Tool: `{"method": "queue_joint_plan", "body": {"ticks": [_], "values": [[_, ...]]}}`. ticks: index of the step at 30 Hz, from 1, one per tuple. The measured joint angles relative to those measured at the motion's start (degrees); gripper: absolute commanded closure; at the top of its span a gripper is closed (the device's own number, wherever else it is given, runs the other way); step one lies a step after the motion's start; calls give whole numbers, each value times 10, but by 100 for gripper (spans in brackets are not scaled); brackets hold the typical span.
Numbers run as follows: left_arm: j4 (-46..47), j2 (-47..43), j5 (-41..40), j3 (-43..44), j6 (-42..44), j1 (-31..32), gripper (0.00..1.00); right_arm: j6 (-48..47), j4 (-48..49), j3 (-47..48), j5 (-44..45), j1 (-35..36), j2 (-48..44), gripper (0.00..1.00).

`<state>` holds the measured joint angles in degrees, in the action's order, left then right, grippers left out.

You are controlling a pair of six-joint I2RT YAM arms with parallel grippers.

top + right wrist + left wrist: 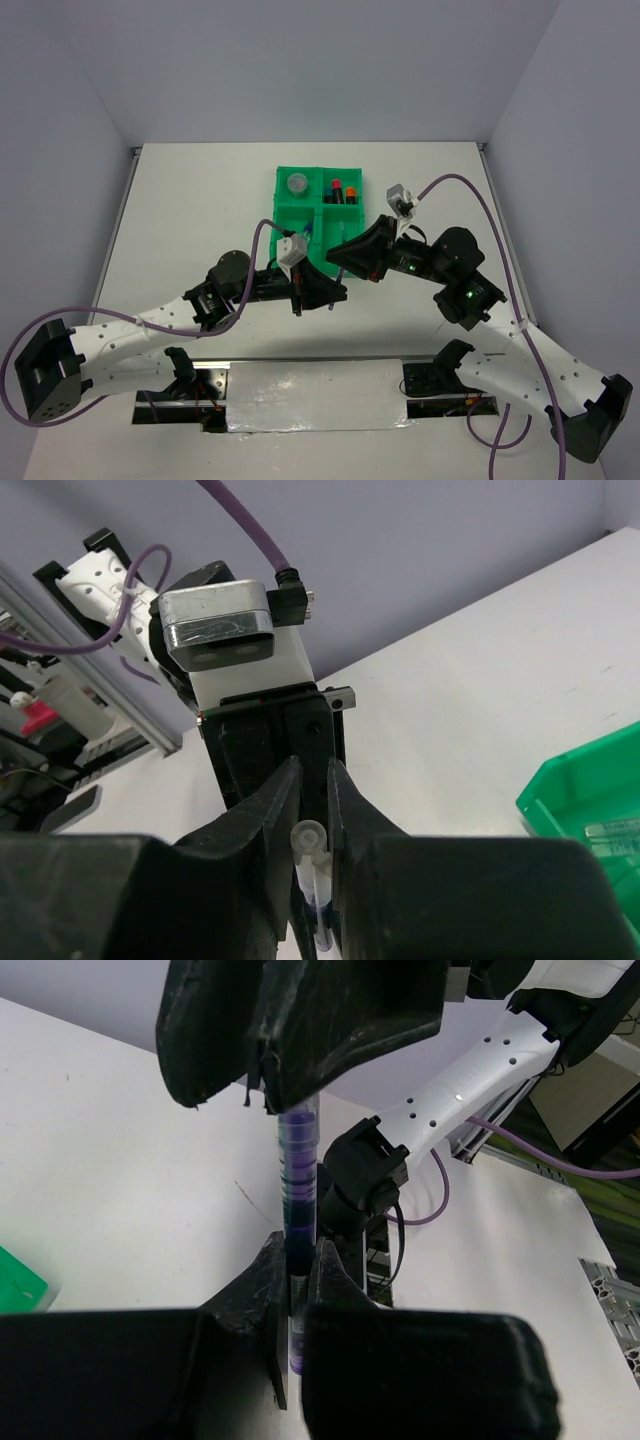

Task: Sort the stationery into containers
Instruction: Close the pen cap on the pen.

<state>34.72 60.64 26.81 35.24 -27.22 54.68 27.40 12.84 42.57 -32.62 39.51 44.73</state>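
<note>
One pen (298, 1185), held off the table (200, 200) just near of the tray (281, 205), gripped at both ends: left gripper (298, 1250) clamped on one end, right gripper (310, 800) closed narrow on the white-tipped end. Long axis runs straight from gripper to gripper, across both sets of fingers; top view shows part of it. One tray, four compartments: far-left has one disc (297, 184), far-right one red-capped and one orange-capped marker lying roughly far-to-near

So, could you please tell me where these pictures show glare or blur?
Top external: glare on the shiny strip at the near edge. Left wrist: left pincer dark and blurred up close, pen sharper. Right wrist: right pincer likewise soft.
</note>
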Motion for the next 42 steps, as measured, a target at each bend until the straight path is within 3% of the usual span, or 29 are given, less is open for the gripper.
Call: {"method": "queue_joint_plan", "body": {"ticks": [10,13,14,25,32,42], "values": [[-1,0,-10,0,-2,0,100,7,26,-14,-10,-1,1,73],[-5,0,-14,6,-3,0,100,10,29,-19,-12,-1,2,83],[-6,0,-14,7,-4,0,100,10,32,-19,-13,-1,3,100],[-17,0,-17,15,-17,0,100,11,56,-29,-12,-2,0,100],[-62,-1,-23,25,-17,-2,100,29,151,-92,-9,-5,3,100],[-71,31,67,49,-64,-60,100,59,274,-137,33,-7,40,100]]}}
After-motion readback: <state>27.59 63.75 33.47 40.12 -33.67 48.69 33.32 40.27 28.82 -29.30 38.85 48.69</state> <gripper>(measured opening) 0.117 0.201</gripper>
